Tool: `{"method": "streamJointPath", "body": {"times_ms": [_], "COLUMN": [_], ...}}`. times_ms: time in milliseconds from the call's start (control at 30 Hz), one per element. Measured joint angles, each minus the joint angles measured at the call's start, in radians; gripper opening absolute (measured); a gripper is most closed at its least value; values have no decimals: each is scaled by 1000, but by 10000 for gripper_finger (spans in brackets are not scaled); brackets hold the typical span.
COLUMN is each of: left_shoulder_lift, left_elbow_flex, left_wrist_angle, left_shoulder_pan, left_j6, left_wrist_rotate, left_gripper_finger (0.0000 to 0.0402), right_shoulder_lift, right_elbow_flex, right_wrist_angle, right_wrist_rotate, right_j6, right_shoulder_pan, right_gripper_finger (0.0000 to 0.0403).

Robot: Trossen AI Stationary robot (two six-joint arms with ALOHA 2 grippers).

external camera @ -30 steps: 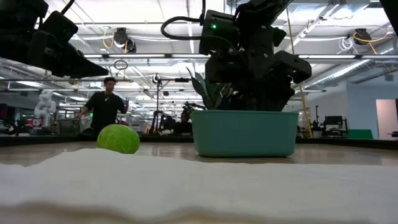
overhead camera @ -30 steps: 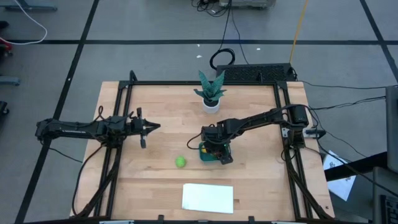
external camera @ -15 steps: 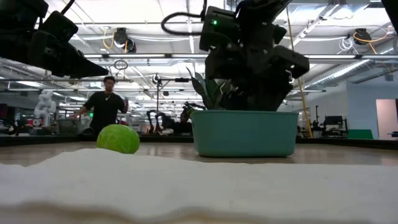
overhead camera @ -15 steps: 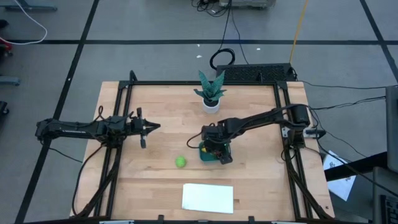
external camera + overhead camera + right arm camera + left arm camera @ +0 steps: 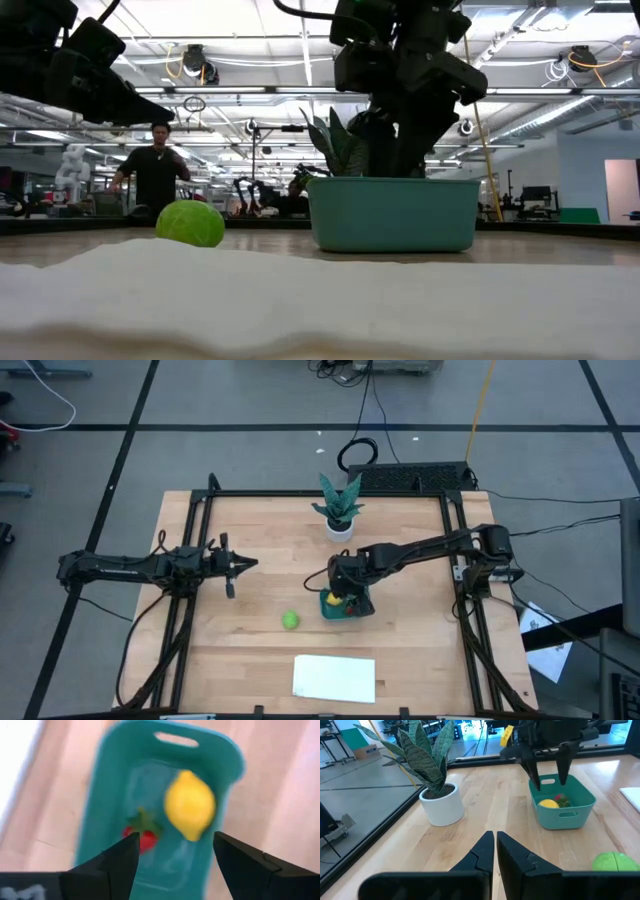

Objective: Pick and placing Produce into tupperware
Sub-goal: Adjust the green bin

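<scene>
Black and idle, the left gripper point(image 5: 250, 564) hangs over the left part of the table point(image 5: 250, 650) with its fingers pressed together, holding nothing. The lime green fruit point(image 5: 290, 620) lies on the wood between it and the teal tub point(image 5: 342, 611). Inside the tub sit the yellow lemon point(image 5: 190, 805) and the small red fruit point(image 5: 145, 837). The right gripper point(image 5: 550, 772) hovers just above them, fingers spread wide and empty.

No text, label, brand, number or sign is readable on any thing in these views.
</scene>
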State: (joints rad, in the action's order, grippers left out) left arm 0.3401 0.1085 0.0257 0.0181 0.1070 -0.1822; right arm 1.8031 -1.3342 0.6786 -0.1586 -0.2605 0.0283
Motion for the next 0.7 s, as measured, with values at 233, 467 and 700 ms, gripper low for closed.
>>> {"method": "streamJointPath", "body": {"times_ms": [233,467,700], "left_shoulder_lift": [0,0,0], "left_elbow_flex": [0,0,0], "left_wrist_angle": [-7,-33,-48], "left_shoulder_pan": [0,0,0], "left_j6": [7,11,15], "left_wrist_rotate": [-1,-2,-2], "left_gripper_finger": [26,26,26], "right_shoulder_lift": [-3,-3,-3], "right_elbow_flex": [0,0,0], "right_wrist_angle": [2,-15,-11], "right_wrist_rotate": [111,139,140], "right_j6": [-84,-122,-110], "right_shoulder_pan": [7,-18,-65], "right_gripper_finger": [145,12,2]}}
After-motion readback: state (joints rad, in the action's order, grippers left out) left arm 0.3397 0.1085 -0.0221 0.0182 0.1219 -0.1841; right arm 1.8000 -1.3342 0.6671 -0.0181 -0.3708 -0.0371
